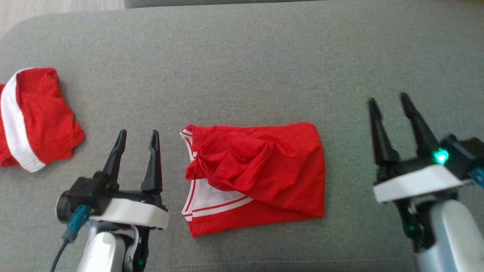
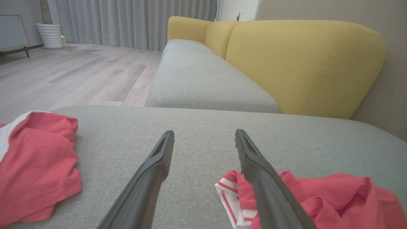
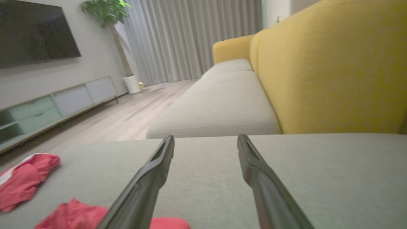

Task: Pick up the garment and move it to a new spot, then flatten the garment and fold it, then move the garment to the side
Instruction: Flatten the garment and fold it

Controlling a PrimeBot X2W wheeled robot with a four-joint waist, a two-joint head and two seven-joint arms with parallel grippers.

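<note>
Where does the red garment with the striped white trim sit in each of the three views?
Head view: the red garment lies at centre, slightly low.
Left wrist view: the red garment fills the lower right corner.
Right wrist view: the red garment runs along the bottom edge, left of centre.
Shared landmark: the second red garment with a white band, at the left in every view.

The red garment (image 1: 261,170) lies roughly folded on the grey cushion (image 1: 242,56). The left gripper (image 1: 138,133) and right gripper (image 1: 388,99) (both agape, empty) flank it.
</note>
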